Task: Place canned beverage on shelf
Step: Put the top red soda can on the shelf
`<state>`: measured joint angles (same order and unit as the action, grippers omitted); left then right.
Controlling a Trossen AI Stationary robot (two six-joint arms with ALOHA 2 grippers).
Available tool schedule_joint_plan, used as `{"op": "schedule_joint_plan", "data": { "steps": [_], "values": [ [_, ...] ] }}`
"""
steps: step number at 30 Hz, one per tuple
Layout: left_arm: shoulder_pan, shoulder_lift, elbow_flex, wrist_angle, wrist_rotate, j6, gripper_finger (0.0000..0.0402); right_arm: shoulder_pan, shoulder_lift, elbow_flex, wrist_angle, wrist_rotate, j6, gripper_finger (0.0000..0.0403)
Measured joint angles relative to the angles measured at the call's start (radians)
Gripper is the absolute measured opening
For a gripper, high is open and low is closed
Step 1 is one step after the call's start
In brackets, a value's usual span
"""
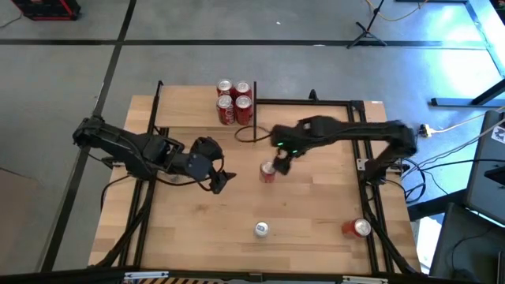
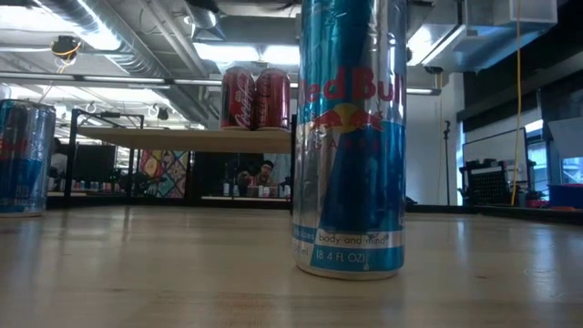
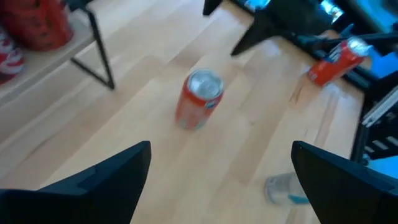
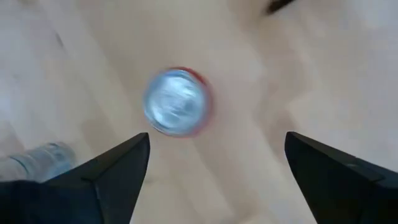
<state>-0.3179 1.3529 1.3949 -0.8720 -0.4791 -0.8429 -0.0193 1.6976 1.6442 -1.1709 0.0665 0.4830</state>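
the red can (image 1: 268,171) standing upright near the middle of the desk (image 1: 316,229) is probably a rigid aluminium cylinder, smooth and a little slippery, heavy if full and easily dented if squeezed hard; the sensible hold is across its round side wall, about mid-height; it looks red-orange with a silver lid, seen from above in the right wrist view (image 4: 176,102); the right gripper (image 1: 280,164) hangs just over it with fingers spread wide and nothing between them; the left gripper (image 1: 221,180) waits to the can's left, also spread and empty; the shelf (image 1: 237,101) at the desk's far edge already carries four red cans (image 1: 234,100); a tall blue-and-silver red bull can (image 1: 261,229) stands near the front edge, another red can (image 1: 357,229) at front right.
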Motion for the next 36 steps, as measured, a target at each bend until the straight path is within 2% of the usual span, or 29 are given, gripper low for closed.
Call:
{"op": "schedule_joint_plan", "data": {
  "steps": [5, 11, 15, 19, 22, 25, 32, 36],
  "values": [
    [0.034, 0.053, 0.001, 0.123, 0.003, 0.022, 0.0377, 0.011, -0.231, -0.148, 0.013, 0.065, -0.014, 0.035],
    [0.085, 0.189, 0.035, 0.218, 0.023, -0.104, 0.0375, 0.016, -0.543, -0.431, 0.065, 0.07, 0.016, 0.0337],
    [0.118, 0.321, 0.164, 0.19, 0.025, -0.179, 0.0369, 0.015, -0.733, -0.576, 0.07, 0.051, 0.046, 0.0331],
    [0.149, 0.453, 0.343, 0.085, 0.014, -0.239, 0.0367, 0.012, -0.879, -0.654, 0.076, 0.046, 0.062, 0.0331],
    [0.181, 0.538, 0.457, -0.01, 0.009, -0.273, 0.0367, 0.012, -0.949, -0.678, 0.076, 0.046, 0.062, 0.0332],
    [0.213, 0.598, 0.51, -0.083, 0.013, -0.311, 0.0367, 0.012, -0.992, -0.68, 0.07, 0.046, 0.058, 0.0332],
    [0.251, 0.694, 0.513, -0.087, 0.121, -0.385, 0.0367, 0.012, -1.044, -0.68, 0.069, 0.046, 0.036, 0.0332],
    [0.251, 0.723, 0.513, -0.088, 0.132, -0.414, 0.0366, 0.012, -1.043, -0.68, 0.068, 0.046, 0.005, 0.0332]
  ]
}}
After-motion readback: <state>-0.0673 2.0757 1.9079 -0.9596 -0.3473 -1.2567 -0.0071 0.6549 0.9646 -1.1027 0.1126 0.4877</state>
